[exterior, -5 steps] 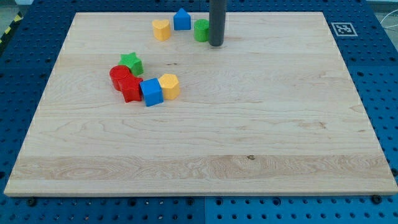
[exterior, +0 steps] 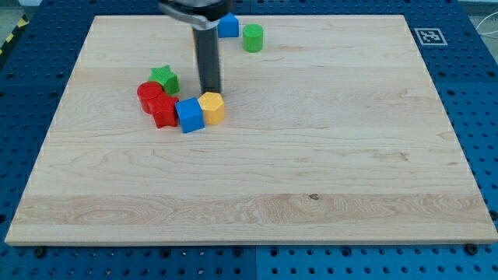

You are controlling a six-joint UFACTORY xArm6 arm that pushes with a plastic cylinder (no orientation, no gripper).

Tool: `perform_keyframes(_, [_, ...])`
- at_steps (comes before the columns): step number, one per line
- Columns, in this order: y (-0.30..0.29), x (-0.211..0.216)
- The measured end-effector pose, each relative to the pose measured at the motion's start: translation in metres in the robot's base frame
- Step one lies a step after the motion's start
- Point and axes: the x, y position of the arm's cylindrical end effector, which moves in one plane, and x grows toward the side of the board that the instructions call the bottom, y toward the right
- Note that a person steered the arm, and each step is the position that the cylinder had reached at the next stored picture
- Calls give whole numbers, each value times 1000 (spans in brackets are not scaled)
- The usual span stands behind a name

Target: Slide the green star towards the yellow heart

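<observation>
The green star (exterior: 164, 78) sits at the top of the cluster toward the view's left, touching the red blocks (exterior: 156, 102); small, rigid and likely light, it should slide easily but may spin if pushed off-centre. The arm has no jaws to open or close; its tip (exterior: 210, 92) stands right of the star, just above the yellow block (exterior: 212, 107); the rod hides the yellow heart.

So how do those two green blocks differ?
The green star has points; the green cylinder is round. The star touches the red blocks at the view's left; the cylinder stands apart near the top, beside a blue block. My tip is nearer the star. Both are green.
</observation>
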Motion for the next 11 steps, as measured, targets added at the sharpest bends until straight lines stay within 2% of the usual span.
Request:
perform_keyframes(3, [-92, 8])
perform_keyframes(6, [-94, -42])
perform_keyframes(11, [-98, -83])
